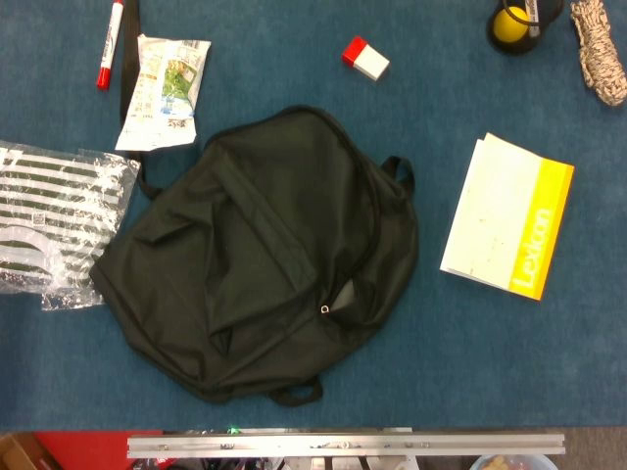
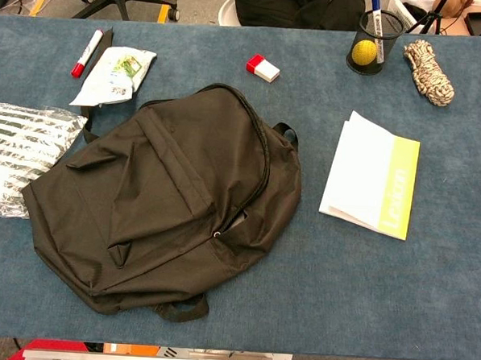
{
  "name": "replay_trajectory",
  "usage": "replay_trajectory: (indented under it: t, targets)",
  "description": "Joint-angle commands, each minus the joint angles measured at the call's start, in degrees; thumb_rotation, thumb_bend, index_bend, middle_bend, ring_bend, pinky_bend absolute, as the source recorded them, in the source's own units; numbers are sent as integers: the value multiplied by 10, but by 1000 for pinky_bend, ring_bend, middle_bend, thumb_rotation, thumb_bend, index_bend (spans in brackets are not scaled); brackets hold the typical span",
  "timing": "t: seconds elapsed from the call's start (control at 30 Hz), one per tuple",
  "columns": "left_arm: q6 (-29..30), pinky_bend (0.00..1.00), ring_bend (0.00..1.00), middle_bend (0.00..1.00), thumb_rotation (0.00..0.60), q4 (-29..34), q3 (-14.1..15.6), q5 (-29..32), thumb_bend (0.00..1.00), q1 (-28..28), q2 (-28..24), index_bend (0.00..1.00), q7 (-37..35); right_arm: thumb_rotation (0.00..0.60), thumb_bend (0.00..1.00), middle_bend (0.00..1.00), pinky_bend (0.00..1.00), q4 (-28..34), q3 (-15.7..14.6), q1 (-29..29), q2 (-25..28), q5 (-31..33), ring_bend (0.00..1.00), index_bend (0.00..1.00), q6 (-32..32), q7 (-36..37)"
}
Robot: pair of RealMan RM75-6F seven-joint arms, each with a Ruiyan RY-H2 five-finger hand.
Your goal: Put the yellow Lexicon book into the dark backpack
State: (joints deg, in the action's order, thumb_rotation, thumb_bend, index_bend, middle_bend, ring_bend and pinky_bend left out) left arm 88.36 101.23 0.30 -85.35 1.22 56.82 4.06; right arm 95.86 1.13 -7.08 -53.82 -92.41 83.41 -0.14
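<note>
Book [image 1: 507, 216] and backpack [image 1: 260, 250] lie apart on the desk [image 1: 470, 362], untouched; no hand is seen, its state untellable, so a grasp is judged next.

Black backpack [image 1: 255, 255], white-and-yellow Lexicon book [image 1: 507, 215], blue table [image 1: 470, 362], red-capped marker [image 1: 106, 44].

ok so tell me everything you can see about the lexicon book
The Lexicon book is a thin paperback lying flat and closed on the blue table cover, to the right of the dark backpack and clear of it. Its cover is mostly white, with a yellow band along its right edge carrying the word Lexicon in pale letters. It sits slightly tilted. The corner nearest the camera lifts a little. Nothing rests on it, and neither hand is in view.
</note>
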Motion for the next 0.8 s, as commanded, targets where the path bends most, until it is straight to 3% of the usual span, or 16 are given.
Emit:
replay_trajectory:
  t: [0.03,0.37,0.57,0.67,0.8]
  targets:
    - [-1,278,218,228,600,-1,-1,1,293,-1,0,247,-1,600,246,444,427,1,1,-2,0,-4,329,526,0,-2]
    - [0,272,218,228,600,-13,-1,-1,292,-6,2,247,-18,600,244,432,427,20,-13,-29,7,-39,325,480,-46,-42]
    - [-2,272,218,228,600,-18,2,-6,292,-8,1,247,-25,600,218,407,427,27,-32,-71,3,-53,300,414,-143,-103]
    - [-2,270,218,228,600,-19,2,-8,292,-9,1,247,-27,600,159,364,413,26,-35,-86,-8,-46,272,380,-179,-120]
    - [2,264,218,228,600,-22,4,-13,292,-13,0,247,-37,600,91,293,353,3,-36,-114,-49,-35,202,250,-238,-165]
